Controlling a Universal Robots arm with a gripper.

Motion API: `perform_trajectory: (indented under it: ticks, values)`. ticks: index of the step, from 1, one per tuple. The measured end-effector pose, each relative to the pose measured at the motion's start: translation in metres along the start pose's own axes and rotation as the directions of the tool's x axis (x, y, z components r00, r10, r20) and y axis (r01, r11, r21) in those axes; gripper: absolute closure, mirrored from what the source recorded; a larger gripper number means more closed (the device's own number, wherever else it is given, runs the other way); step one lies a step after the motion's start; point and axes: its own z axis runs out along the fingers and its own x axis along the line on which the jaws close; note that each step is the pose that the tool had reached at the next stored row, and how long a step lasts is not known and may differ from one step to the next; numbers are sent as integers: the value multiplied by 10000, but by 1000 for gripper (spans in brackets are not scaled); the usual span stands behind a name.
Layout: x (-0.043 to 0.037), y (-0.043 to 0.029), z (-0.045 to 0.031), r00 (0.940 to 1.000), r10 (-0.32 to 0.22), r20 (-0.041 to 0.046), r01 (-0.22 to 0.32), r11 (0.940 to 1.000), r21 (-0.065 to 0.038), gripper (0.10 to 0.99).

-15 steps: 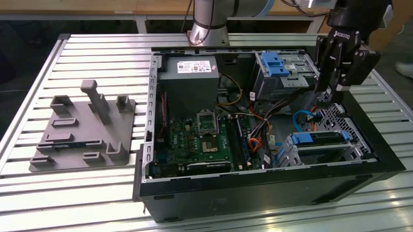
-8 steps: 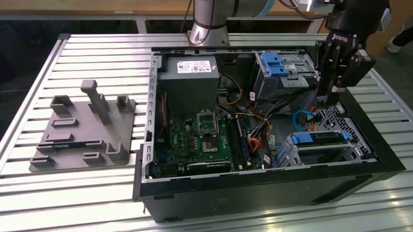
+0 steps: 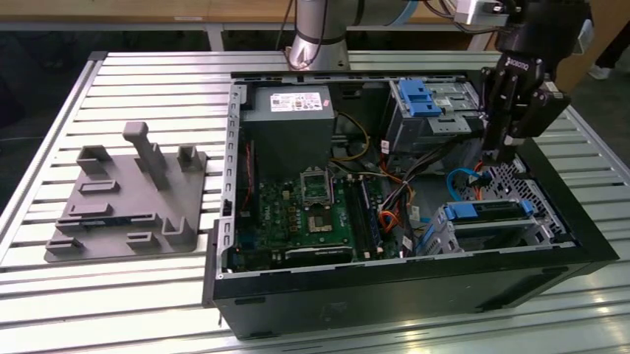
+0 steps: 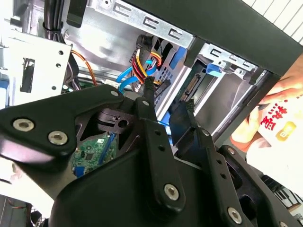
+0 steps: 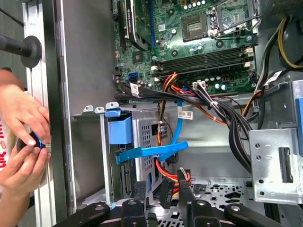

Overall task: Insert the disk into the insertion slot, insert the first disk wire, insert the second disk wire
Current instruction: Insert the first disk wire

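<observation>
Slatted aluminium table (image 3: pixel 147 81) fills my exterior view. On it are a grey moulded fixture (image 3: pixel 128 199) toward that view's left and an open desktop computer case (image 3: pixel 394 284) lying on its side.

The disk (image 3: pixel 489 209), in its bright blue carrier, sits inside the insertion slot (image 3: pixel 440 234), the perforated silver cage at the case's near corner on that view's right. I count that first step as done.

My gripper (image 3: pixel 495 155) hangs above the open case just behind the cage, over the cables. In the second wrist view its jaws stand apart, with bare gap between the fingertips (image 4: pixel 149 82) and nothing clamped. In the first wrist view a dark plug on red, yellow and black leads lies near the fingers, and I take it for the first disk wire (image 5: pixel 166 190). I cannot tell whether a finger touches it.

The second disk wire (image 5: pixel 156 152), flat and light blue, drapes across the cage's rear. I cannot tell whether it is plugged in.

I judge that I am on the first wire. That calls for squaring the fingers on the plug's flat sides, clear of the blue cable, before pressing toward the disk's connector.

A person's hand (image 5: pixel 21 113) rests outside the case wall, so I mind my swing.
</observation>
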Motion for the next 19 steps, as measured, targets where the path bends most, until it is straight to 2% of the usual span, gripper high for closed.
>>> perform_trajectory:
  ticks: [12,19]
  values:
    - [-19,-4,47,9997,37,-252,-37,10000,14,678]
    - [-39,-6,59,9988,51,-485,-50,10000,37,690]
